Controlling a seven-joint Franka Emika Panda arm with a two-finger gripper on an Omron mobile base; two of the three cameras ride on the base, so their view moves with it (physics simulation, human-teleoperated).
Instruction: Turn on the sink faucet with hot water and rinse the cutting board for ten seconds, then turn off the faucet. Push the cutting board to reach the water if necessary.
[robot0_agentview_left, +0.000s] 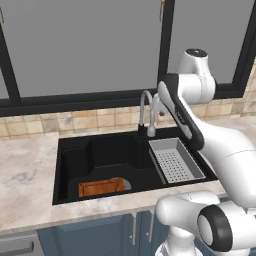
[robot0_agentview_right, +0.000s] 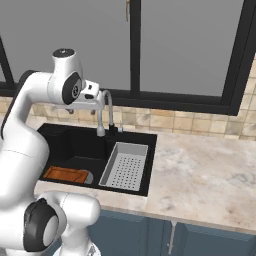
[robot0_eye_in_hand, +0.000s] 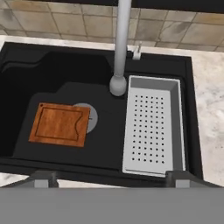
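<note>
We note a grey perforated drainer tray (robot0_eye_in_hand: 152, 127) at the basin's right side, a marbled worktop (robot0_agentview_right: 210, 170), tan wall tiles (robot0_agentview_left: 75, 121), dark-framed windows (robot0_agentview_right: 190, 50), blue cabinet doors (robot0_agentview_right: 210, 242) below.

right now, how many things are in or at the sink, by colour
black: 1, the sink
grey: 3, the sink faucet, the perforated tray, the round drain
orange-brown: 1, the cutting board
total: 5
</note>
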